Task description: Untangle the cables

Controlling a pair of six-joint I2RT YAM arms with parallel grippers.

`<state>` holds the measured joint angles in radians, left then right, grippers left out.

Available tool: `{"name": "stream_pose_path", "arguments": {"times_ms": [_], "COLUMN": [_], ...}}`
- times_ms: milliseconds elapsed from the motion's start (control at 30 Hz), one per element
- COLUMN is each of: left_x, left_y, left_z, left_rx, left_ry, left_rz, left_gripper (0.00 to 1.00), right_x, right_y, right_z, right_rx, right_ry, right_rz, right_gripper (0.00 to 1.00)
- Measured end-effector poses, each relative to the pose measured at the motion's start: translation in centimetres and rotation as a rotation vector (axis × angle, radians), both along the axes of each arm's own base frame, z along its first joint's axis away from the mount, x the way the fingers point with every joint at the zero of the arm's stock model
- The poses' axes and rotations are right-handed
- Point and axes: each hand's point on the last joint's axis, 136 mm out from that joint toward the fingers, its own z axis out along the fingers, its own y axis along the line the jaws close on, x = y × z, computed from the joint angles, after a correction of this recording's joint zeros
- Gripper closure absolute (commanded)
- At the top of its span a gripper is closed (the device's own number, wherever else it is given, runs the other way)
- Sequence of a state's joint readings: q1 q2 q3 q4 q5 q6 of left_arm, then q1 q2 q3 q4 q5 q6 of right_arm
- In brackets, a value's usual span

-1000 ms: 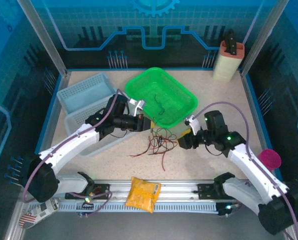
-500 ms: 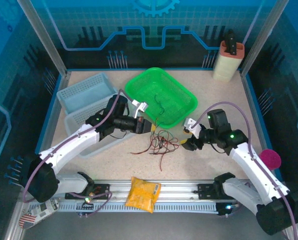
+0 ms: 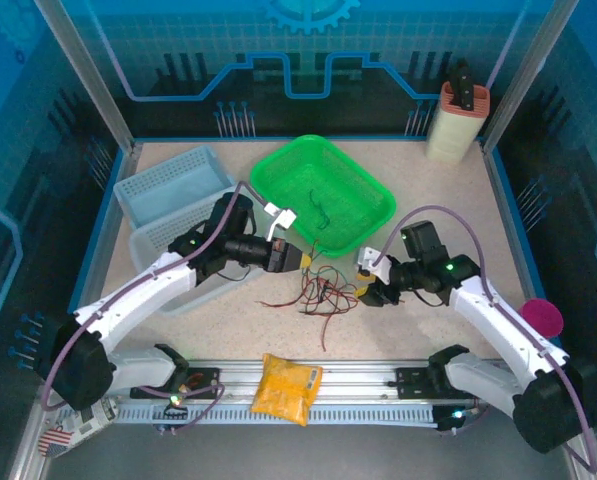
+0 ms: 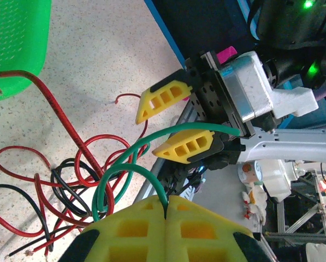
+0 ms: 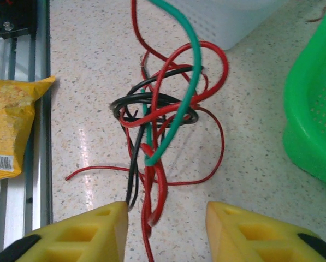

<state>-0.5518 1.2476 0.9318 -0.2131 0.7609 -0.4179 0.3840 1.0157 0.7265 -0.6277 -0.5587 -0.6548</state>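
Note:
The cables (image 3: 323, 292) lie as a tangle of red, black and green wires on the speckled table between my two grippers. My left gripper (image 4: 167, 201) is shut on a green cable (image 4: 124, 172), which loops up out of the pile; in the top view it (image 3: 303, 258) hovers at the tangle's upper left. My right gripper (image 5: 165, 210) stands open at the tangle's right end (image 3: 363, 290), with red cable (image 5: 157, 196) strands between its fingers and a black cable (image 5: 132, 164) touching its left finger. A green cable (image 5: 187, 82) crosses the knot. Two loose wires lie in the green basket (image 3: 383, 205).
A pale blue basket (image 3: 163, 195) sits behind my left arm. A yellow snack bag (image 3: 286, 388) lies on the front rail. At the back right stands a beige holder (image 3: 456, 125), and a magenta disc (image 3: 543, 318) lies by the right edge.
My right gripper has moved left and down onto the right end of the tangle, and its jaws have narrowed. The left gripper has held its grip, shifting only slightly.

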Motion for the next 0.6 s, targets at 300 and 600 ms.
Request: {"name": "stream_pose_path", "arguments": {"times_ms": [300,600], "left_x": [-0.2,-0.5], "left_y": [0.0,0.4], "left_z": [-0.1,-1.9], "left_rx": [0.004,0.045], "left_ry": [0.001,0.015], "left_rz": [-0.007,-0.017], "left_gripper": [1.0,1.0], "right_x": [-0.6,0.3], "right_y": [0.0,-1.5], "right_z": [-1.2,1.3], "right_rx": [-0.025,0.04], "right_ry": [0.012,-0.028], "right_rz": [-0.015,-0.155], "right_gripper": [1.0,1.0]}}
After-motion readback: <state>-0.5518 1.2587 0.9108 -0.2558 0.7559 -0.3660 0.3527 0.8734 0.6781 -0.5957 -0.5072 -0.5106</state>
